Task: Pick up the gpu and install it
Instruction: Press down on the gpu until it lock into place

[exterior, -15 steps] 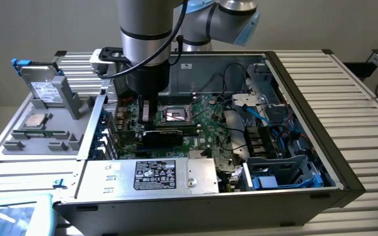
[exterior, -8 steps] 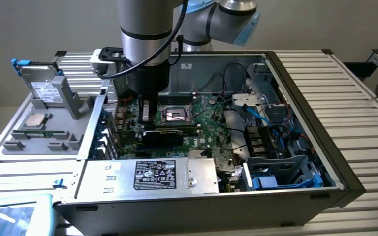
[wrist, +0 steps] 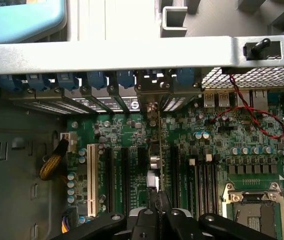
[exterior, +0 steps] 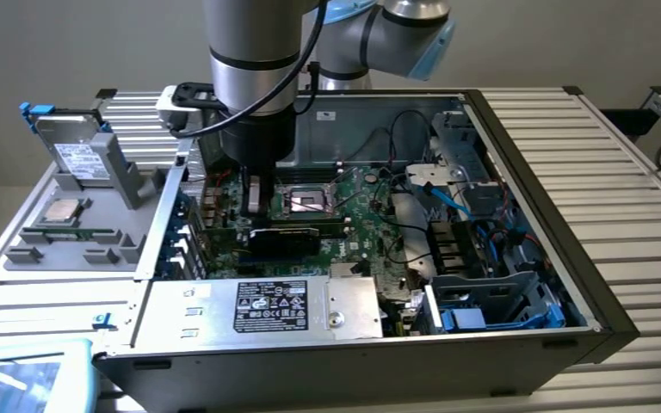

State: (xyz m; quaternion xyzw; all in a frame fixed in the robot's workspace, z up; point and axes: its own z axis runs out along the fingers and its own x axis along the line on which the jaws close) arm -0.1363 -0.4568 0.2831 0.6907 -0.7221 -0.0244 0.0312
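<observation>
Pinching the thin green-edged gpu card [wrist: 160, 150] upright over the green motherboard [wrist: 222, 145], the black gripper [wrist: 160, 212], clamped narrow, risks missing the slot if the card tilts.

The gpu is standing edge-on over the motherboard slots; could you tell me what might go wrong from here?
1. The gpu, gripped edge-on in the shut gripper, may sit slightly off its slot and jam if pushed.
2. Its bracket end is close to the blue clips on the case's rear wall and could catch there.
3. The red cable lies loose nearby.
</observation>
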